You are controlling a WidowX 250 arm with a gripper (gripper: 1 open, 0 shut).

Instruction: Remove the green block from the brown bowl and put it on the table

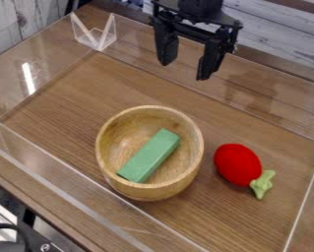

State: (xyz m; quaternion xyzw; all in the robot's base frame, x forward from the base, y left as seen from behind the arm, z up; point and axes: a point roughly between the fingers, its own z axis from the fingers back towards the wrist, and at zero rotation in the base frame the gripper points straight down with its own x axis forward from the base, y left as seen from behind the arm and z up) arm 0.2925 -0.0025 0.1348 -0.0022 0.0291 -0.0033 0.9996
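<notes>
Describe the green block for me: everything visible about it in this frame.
The green block is a small, flat, elongated rectangular piece, plain light green with a matte look, possibly painted wood or plastic. It lies inside the brown bowl, resting diagonally, one end at the near-left inner wall and the other pointing toward the far right. It is shorter than the bowl is wide. Only the bowl touches it; the open gripper is well above and apart.

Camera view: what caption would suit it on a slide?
Open tool hangs above a table where a green block lies in a brown bowl beside a red toy fruit.
</notes>
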